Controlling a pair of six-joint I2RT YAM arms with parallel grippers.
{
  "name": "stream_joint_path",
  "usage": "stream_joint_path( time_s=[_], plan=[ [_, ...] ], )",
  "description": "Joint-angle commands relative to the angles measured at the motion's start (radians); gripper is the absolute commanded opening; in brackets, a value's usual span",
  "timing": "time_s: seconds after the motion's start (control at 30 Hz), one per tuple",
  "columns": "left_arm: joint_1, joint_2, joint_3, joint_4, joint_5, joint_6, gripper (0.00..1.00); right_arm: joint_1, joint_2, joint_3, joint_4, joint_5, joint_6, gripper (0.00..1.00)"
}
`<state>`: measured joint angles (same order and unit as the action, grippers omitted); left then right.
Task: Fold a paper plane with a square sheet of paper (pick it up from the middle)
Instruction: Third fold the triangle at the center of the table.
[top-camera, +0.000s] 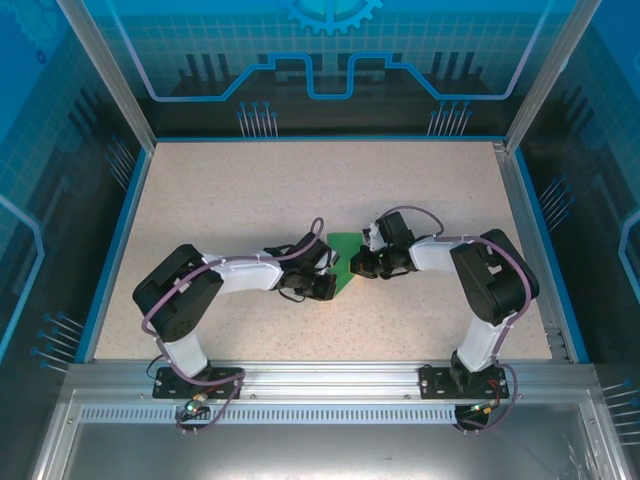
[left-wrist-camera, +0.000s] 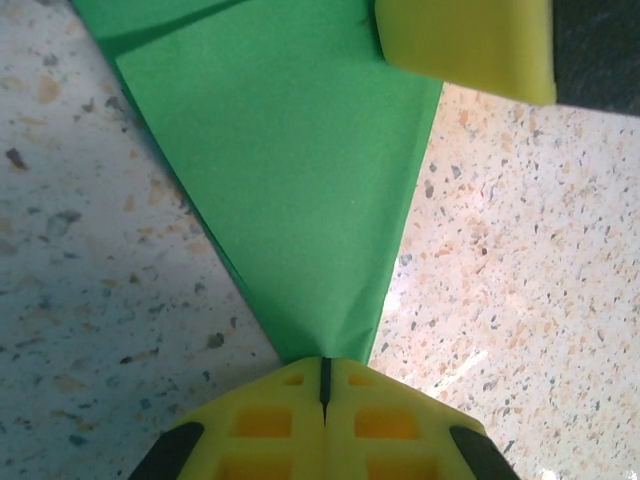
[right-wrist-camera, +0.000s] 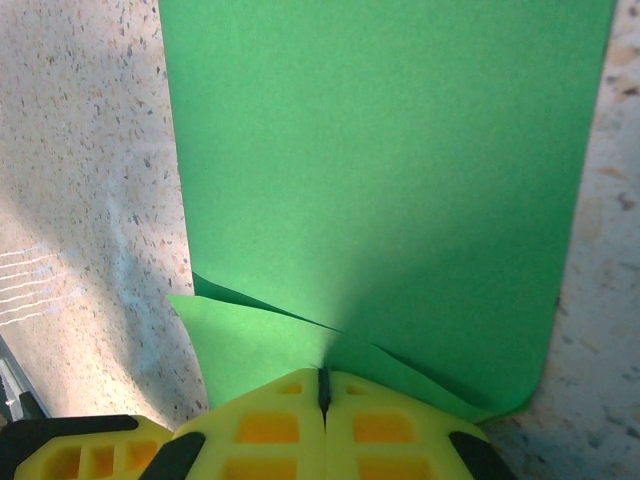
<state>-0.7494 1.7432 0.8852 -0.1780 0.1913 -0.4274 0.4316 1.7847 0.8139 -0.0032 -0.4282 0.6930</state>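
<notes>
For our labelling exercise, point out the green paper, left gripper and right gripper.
green paper (left-wrist-camera: 290, 170): left wrist view, its flat middle.
left gripper (left-wrist-camera: 324, 378): left wrist view, seam between fingertips.
right gripper (right-wrist-camera: 323, 385): right wrist view, seam between fingertips.

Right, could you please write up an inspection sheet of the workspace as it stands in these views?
Surface: speckled beige table, flat, with a blue rim round it.
Job's things: green paper, partly folded to a point, mid-table between the two grippers; overlapping layers show in the wrist views.
Clutter: nothing seen.
Grippers: left gripper shut on the paper's pointed tip; right gripper shut on an edge where the layers overlap.
Cables: purple cable loops along each arm from base to wrist.
Surroundings: blue printed panels behind and at the sides; metal rail at the near edge, carrying the arm bases.
</notes>
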Motion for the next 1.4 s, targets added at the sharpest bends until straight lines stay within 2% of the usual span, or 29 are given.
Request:
stream_joint_path(
  time_s=[0.0,0.27,0.63,0.93,1.17,1.37],
  plan=[
    [-0.033,0.026,-0.079,-0.272,-0.051,-0.010,0.04,-0.064,0.054,-0.017,-0.029,0.222,-0.032,0.00],
    [-0.042,-0.030,-0.051,-0.307,-0.118,-0.028,0.05,-0.058,0.058,-0.017,-0.020,0.198,-0.039,0.00],
    [-0.041,-0.156,0.140,-0.325,-0.041,-0.056,0.08,-0.056,0.070,-0.021,0.014,0.144,-0.044,0.00],
    [-0.014,0.022,0.258,-0.207,0.056,-0.024,0.06,-0.056,0.055,-0.016,0.008,0.076,-0.061,0.00],
    [0.045,0.120,0.273,-0.130,0.122,0.004,0.05,-0.056,0.050,-0.013,-0.001,0.053,-0.076,0.00],
    [0.063,0.170,0.264,-0.142,0.137,0.041,0.05,-0.054,0.054,-0.015,-0.007,0.050,-0.084,0.00]
  ],
)
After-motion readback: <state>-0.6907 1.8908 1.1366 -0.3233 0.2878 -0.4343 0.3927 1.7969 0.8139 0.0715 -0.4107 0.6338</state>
